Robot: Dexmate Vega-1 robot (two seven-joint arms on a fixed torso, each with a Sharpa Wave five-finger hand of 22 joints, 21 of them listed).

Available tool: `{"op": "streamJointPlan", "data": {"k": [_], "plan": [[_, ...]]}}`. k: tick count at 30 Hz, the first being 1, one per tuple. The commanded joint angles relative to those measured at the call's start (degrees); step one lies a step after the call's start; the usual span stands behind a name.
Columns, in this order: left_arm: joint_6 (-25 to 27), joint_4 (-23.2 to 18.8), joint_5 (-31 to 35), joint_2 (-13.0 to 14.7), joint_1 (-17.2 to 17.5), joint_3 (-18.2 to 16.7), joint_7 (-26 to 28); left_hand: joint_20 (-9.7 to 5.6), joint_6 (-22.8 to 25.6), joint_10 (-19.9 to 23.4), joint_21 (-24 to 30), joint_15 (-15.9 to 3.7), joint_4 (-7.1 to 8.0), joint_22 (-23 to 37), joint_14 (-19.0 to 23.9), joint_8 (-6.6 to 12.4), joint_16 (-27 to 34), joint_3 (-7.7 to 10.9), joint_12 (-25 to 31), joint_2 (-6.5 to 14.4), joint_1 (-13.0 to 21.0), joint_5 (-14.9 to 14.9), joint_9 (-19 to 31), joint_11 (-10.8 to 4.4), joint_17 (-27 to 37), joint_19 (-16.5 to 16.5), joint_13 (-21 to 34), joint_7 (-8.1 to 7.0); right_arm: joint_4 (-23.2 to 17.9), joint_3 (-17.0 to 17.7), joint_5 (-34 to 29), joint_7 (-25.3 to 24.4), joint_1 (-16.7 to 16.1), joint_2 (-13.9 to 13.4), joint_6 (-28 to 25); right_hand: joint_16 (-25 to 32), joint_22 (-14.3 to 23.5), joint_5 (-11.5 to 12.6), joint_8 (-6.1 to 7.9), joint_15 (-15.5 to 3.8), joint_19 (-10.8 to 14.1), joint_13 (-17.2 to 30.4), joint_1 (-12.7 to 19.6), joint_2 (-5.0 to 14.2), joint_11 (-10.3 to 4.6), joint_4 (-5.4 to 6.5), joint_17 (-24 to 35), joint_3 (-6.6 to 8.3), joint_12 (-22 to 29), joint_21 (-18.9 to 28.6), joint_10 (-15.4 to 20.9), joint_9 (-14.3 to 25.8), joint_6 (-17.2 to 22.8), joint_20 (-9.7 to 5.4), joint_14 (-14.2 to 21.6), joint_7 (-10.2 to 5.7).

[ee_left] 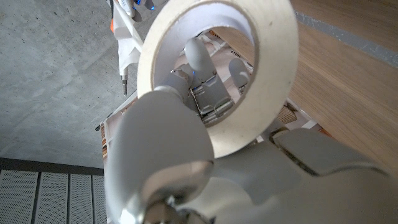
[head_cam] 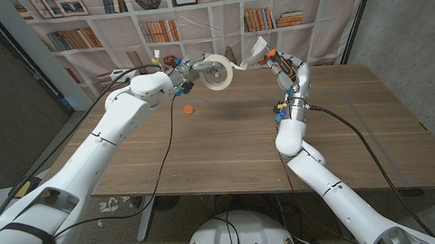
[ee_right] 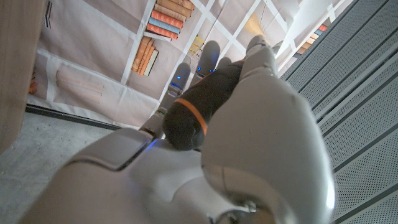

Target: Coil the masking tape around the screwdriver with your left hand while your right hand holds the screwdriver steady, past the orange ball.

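The left arm fills the near-left of the head view, reaching from the near left corner of the tabletop toward its far edge. The right arm comes in from the near right corner and bends upward, forearm close to upright. Both hands are raised above the far part of the tabletop, the left nearer the far-left corner, the right to the right of the middle of the far edge.

The left hand holds the masking tape roll with fingers threaded through its core; the left wrist view shows them inside the ring. The right hand is wrapped firmly round the dark, orange-banded handle of the screwdriver.

The relation that matters: the roll sits to the left of the screwdriver and apart from it, joined to it by a pulled-out strip of tape that runs from the roll to the shaft near the right hand. The screwdriver's long axis looks steep, tilted rather than level, though its exact lean is hard to read. So the left hand probably has to carry the roll around that axis.

The orange ball lies on the tabletop below the left hand, on the near side of both hands.
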Motion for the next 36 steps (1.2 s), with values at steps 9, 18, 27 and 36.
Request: {"op": "streamJointPlan", "data": {"k": [9,18,27,36], "plan": [[2.4,1.9,4.8,0.7,-2.8,2.2,4.0,-0.39,0.1,1.8,-0.2,-0.01,-0.11,0.2,0.3,-0.19,-0.4,-0.47,-0.1,0.3,0.7,0.5,0.1,-1.06,0.5,0.5,3.2,0.55,-4.5,3.7,9.6,19.7,-3.3,-8.8,5.2,-0.8,-0.1,0.6,0.49,-6.74,-0.4,-0.3,9.6,9.34,-1.21,0.06,-0.3,-0.59,-0.6,0.6,1.5,0.2,4.8,-8.61,5.3,-4.37],[2.3,3.8,4.8,-0.3,-3.3,1.3,4.8,-0.38,0.2,1.9,-0.2,0.00,-0.13,0.2,0.3,-0.32,-0.6,-0.58,-0.3,0.3,0.8,0.5,0.2,-1.06,0.6,0.5,3.3,0.56,-5.0,3.0,17.6,32.5,-1.9,-13.9,4.9,-1.4,-0.1,0.8,0.38,-6.71,-0.5,-0.4,9.8,9.27,-1.36,0.09,-0.7,-0.89,-0.9,0.7,1.3,0.1,4.7,-8.57,5.3,-4.50],[2.8,3.9,4.2,-0.9,-3.3,0.2,5.6,-0.35,0.2,2.1,-0.3,0.00,-0.12,0.2,0.4,-0.47,-0.7,-0.73,-0.4,0.4,0.9,0.5,0.2,-1.10,0.9,0.5,3.4,0.56,-5.7,1.7,22.6,42.5,0.3,-18.5,1.4,-1.9,-0.2,1.0,0.24,-6.70,-0.8,-0.2,9.9,9.17,-1.16,0.20,-0.8,-1.27,-1.1,0.8,1.1,0.1,4.4,-8.58,5.1,-5.02],[2.3,3.1,4.9,-1.7,-3.3,-0.1,7.7,-0.34,0.2,2.2,-0.3,0.00,-0.10,0.3,0.5,-0.62,-0.9,-0.87,-0.6,0.5,1.0,0.4,0.2,-1.07,1.1,0.6,3.5,0.58,-8.4,0.9,21.4,44.3,0.7,-21.0,-3.2,-2.2,-0.3,1.3,0.24,-6.70,-1.2,0.0,10.0,9.03,-1.20,0.28,-0.8,-1.64,-1.2,0.8,0.9,0.2,4.5,-8.65,4.9,-5.19]]}}
